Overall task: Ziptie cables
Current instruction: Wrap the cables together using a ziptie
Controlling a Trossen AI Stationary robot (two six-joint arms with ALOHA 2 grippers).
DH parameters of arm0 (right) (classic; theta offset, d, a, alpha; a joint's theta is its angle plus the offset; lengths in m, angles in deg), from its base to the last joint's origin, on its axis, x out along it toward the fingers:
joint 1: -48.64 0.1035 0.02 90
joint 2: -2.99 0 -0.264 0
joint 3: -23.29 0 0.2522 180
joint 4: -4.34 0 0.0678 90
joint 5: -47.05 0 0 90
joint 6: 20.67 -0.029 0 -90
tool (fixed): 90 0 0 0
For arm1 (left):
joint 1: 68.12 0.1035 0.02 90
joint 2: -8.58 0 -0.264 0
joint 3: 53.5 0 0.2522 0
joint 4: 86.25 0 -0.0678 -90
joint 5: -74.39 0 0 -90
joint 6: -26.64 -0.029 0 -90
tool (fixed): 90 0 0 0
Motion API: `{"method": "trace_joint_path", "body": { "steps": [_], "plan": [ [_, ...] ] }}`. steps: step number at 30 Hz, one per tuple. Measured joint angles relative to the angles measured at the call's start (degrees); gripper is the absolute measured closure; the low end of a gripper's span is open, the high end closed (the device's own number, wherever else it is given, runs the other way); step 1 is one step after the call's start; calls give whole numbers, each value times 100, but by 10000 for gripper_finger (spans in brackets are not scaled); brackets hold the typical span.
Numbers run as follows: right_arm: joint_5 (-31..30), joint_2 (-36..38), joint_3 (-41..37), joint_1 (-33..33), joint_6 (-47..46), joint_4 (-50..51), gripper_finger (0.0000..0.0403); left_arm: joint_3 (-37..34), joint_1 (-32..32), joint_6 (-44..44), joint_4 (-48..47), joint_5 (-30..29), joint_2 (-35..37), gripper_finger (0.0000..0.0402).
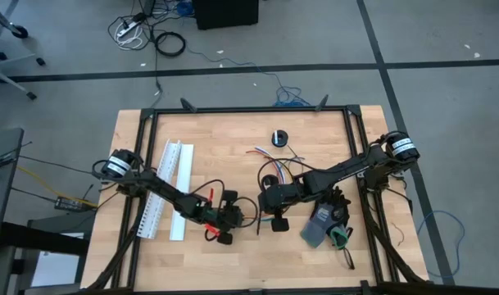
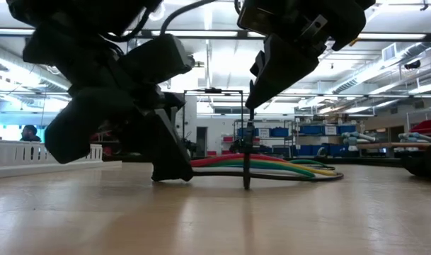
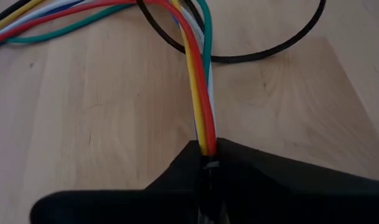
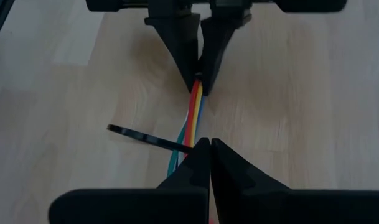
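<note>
Wires (image 3: 201, 93) in red, yellow, green, blue and white are lying as a bundle on the wooden bench (image 1: 224, 139), near its middle, and both arms are meeting over them. In the left wrist view the left end effector (image 3: 208, 163) is pinching the bundle between its two dark fingers (image 3: 264, 180), the strands running straight into the closed tips. A thin black cable (image 3: 239, 57) is curving in a loop across the bench just beyond, passing under or around the wires; which of the two cannot be told.

In the right wrist view the right end effector (image 4: 206, 144) is sitting with its fingertips pressed together, well above the same run of wires (image 4: 195, 109), and a flat black strip (image 4: 145, 138) is sticking out sideways from beside those tips. Whether the tips are gripping that strip is not clear. Facing it, the left end effector (image 4: 200, 81) is clamping the wires a little farther along, and the bundle is running on from there beneath the raised right end effector.

From the low camera, the coloured wires (image 2: 272, 164) are resting flat on the bench, and a thin dark strip (image 2: 247, 159) is standing upright under one of the arms.

From above, the left end effector (image 1: 226, 215) and right end effector (image 1: 269, 206) are lying close together, with loose wire ends (image 1: 269, 156) fanning out toward the far side. A white slotted channel (image 1: 169, 184) is lying well to the left, and a pair of dark gloves (image 1: 327, 221) to the right.
</note>
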Motion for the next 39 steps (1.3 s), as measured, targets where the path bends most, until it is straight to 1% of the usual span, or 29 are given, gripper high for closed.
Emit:
{"method": "trace_joint_path", "body": {
  "steps": [9, 17, 21, 25, 33, 35, 39],
  "plan": [
    [2, 0, 33, -28, 20, -6, 403, -2, -214, 4, -132, -350, 279, 379],
    [-11, 0, 406, -66, 408, -24, 403, -2, -307, 35, -647, -770, 779, 379],
    [-28, 0, 601, -134, 577, 60, 403, -2, -367, 48, -899, -1069, 920, 379],
    [-32, 0, 699, -223, 684, 153, 403, -2, -452, 99, -1047, -1209, 1090, 379],
    [17, 0, 699, -464, 698, 239, 403, -2, -627, 417, -1887, -1772, 1496, 379],
    [47, 0, 699, -496, 722, 250, 403, -2, -665, 588, -2211, -1865, 1619, 379],
    [50, 0, 699, -548, 724, 355, 403, -2, -789, 1055, -3011, -2270, 1907, 379]
  ]
}}
